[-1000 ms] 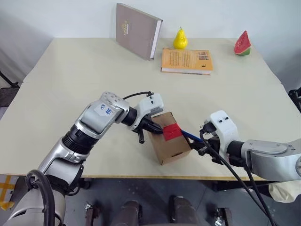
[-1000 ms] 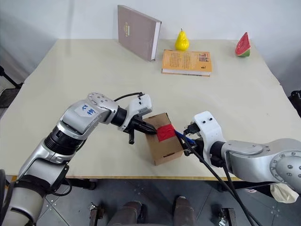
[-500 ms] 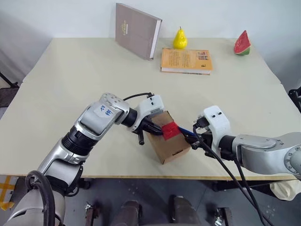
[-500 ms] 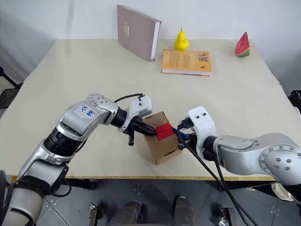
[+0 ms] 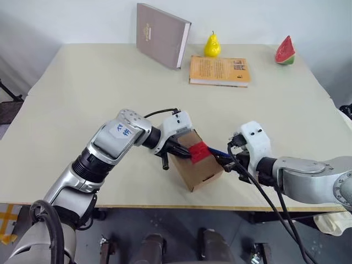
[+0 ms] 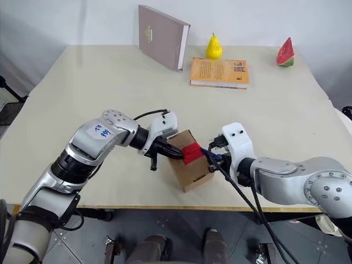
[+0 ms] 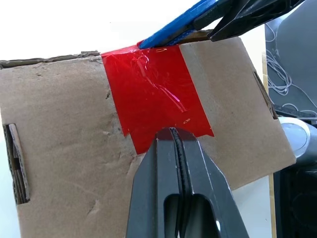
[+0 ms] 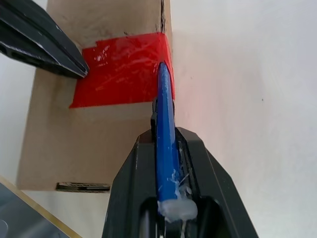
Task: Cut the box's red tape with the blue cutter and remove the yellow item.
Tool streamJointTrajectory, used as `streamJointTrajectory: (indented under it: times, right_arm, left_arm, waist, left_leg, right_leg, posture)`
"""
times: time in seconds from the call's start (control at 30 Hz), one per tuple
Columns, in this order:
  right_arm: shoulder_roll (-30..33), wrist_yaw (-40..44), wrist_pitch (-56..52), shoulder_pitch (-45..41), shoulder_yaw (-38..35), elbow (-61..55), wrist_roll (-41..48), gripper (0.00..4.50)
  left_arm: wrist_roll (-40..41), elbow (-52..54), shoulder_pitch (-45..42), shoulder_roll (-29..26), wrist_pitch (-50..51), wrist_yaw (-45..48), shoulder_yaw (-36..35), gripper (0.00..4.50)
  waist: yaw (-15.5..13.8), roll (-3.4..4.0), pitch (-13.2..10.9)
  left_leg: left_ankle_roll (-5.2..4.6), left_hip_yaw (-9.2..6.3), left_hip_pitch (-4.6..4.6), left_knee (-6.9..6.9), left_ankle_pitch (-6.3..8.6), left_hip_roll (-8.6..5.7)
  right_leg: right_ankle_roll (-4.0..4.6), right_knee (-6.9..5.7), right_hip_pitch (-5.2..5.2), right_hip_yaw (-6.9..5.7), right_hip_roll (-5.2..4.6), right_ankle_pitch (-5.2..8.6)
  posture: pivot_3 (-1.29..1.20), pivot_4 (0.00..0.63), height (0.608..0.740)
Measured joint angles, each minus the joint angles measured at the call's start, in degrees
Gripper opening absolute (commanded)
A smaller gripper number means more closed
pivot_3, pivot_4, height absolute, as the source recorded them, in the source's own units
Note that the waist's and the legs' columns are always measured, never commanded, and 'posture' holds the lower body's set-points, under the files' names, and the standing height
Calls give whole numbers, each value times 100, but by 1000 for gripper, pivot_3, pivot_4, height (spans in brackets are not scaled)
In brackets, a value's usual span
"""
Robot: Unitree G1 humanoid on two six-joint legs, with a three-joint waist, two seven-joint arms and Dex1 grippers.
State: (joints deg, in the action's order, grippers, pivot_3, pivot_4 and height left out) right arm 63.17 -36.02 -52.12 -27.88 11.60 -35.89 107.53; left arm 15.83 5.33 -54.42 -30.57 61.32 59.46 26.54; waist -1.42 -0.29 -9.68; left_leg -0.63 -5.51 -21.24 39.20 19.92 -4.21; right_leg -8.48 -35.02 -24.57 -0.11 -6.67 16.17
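The small brown box [image 5: 201, 171] stands tilted near the table's front edge, with the red tape [image 5: 199, 151] across its upper face. My left gripper [image 7: 172, 132] is shut, and its tips press on the cardboard at the tape's edge. From the right, my right gripper [image 8: 166, 138] is shut on the blue cutter [image 8: 165, 124]. The cutter's tip touches the tape where it folds over the box's edge. The yellow item is in plain view.
At the table's far side a grey-brown book [image 5: 162, 34] stands upright. A yellow pear [image 5: 212, 45], an orange book [image 5: 219, 70] lying flat and a watermelon slice [image 5: 284, 50] are beside it. The table's front edge [image 5: 165, 206] runs just below the box.
My right wrist has turned a little, and the cutter's tip now lies closer against the tape. The left gripper and the box have kept still.
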Motion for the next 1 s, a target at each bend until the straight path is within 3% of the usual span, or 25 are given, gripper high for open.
streamJointTrajectory:
  times: [0.53,1.0]
  right_arm:
    - [-173,100,348,472,-593,-194,-18,153]
    - [482,757,455,1893,-1886,-750,138,153]
  left_arm:
    - [-9,45,2,43,-17,1,-32,0]
    - [-17,-163,-12,152,-153,6,44,0]
  waist:
    - [-18,0,0]
    - [16,1,-1]
  left_leg:
    - [-1,-3,-4,0,1,-3]
    - [-3,2,3,-3,1,2]
  right_leg:
    - [-1,1,1,-1,-1,0]
    - [-1,-1,3,3,6,0]
  posture:
    - [0,150,740]
    - [0,150,740]
